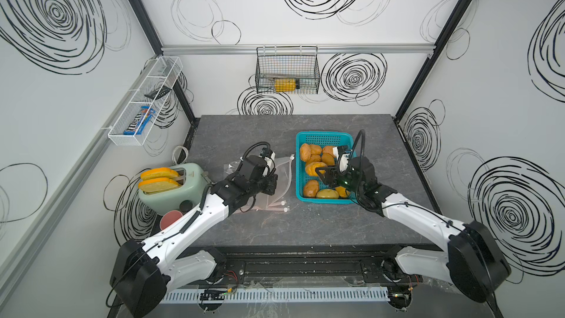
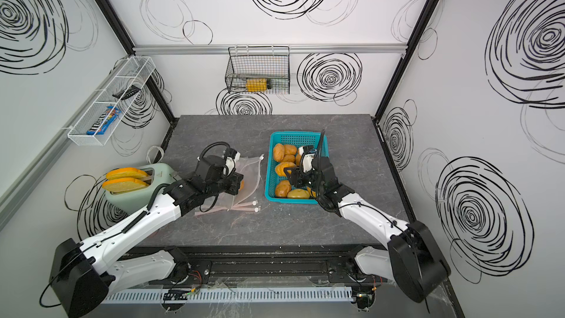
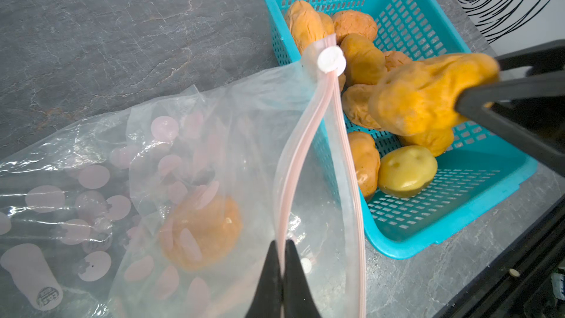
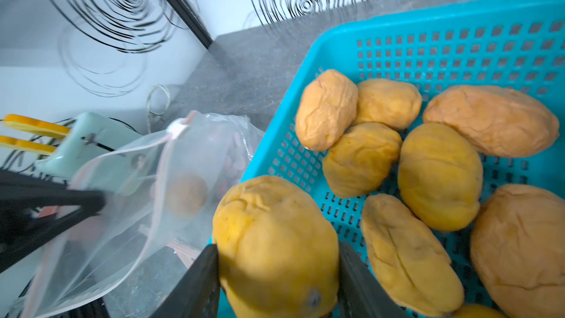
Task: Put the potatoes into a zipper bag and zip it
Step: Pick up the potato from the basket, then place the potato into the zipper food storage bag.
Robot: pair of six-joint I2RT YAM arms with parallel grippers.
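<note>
The left gripper [image 3: 282, 249] is pinched shut on one pink zip strip of the clear bag [image 3: 214, 136], holding its mouth open; the white slider [image 3: 331, 60] sits at the far end of the zip. One potato [image 3: 201, 230] lies inside. A round stamp on the bag is too small to read.

The right gripper [image 4: 278, 247] clamps a second, yellow potato [image 4: 269, 209] part-open, lifted over the basket. The other potatoes [image 4: 440, 175] lie in the teal basket [image 1: 321, 140], which is just beside the bag with a narrow gap between.

The grey stone-look table [image 1: 244, 136] is bare toward its back edge. A toaster [image 1: 186, 185] stands at the left edge. On the left wall, a blue packet [image 1: 139, 122] reads M&M's. The walls are white with black swirls.
</note>
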